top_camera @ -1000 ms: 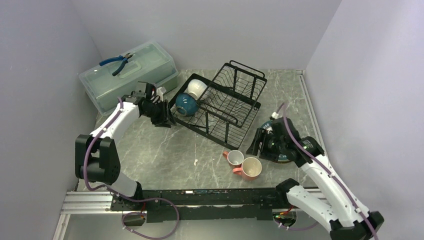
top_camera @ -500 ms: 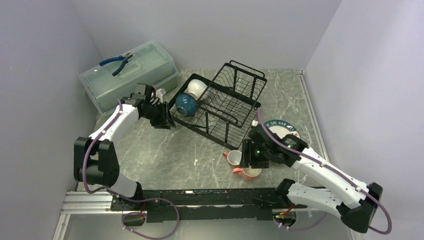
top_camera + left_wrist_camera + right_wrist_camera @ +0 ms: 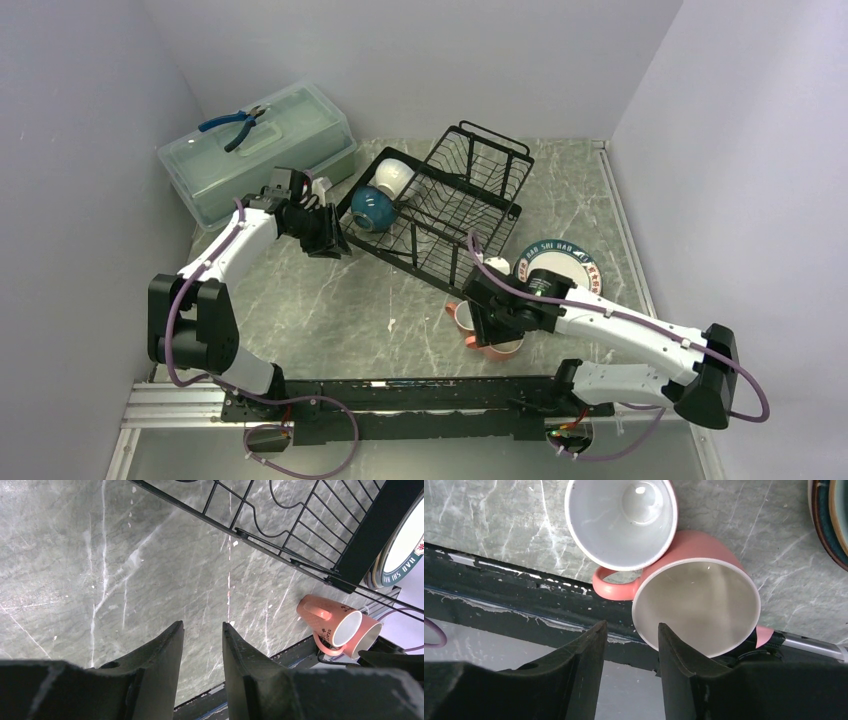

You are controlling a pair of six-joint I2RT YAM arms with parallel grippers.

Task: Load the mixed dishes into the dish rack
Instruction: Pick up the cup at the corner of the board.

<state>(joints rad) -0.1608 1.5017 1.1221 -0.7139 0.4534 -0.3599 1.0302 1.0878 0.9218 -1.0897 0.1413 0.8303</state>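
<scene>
Two pink mugs (image 3: 470,318) lie side by side on the table in front of the dish rack (image 3: 470,190). My right gripper (image 3: 492,318) hovers over them. In the right wrist view its open gripper (image 3: 631,626) has nothing between the fingers, and one fingertip (image 3: 666,635) is at the rim of the nearer mug (image 3: 696,605); the other mug (image 3: 621,520) lies beyond. A stack of plates (image 3: 562,268), topped by a white plate with a teal lettered rim, lies to the right. A teal bowl (image 3: 372,208) and a white bowl (image 3: 393,177) sit in the rack. My left gripper (image 3: 328,238) stays open and empty beside the rack's left end.
A pale green lidded box (image 3: 270,150) with blue pliers (image 3: 235,125) on top stands at the back left. The black base rail (image 3: 524,605) runs just below the mugs. Walls close in on both sides. The left wrist view shows bare marble (image 3: 125,570) under the fingers.
My right arm swung left from the plate stack to above the mugs, and its jaws narrowed. The left arm stayed put.
</scene>
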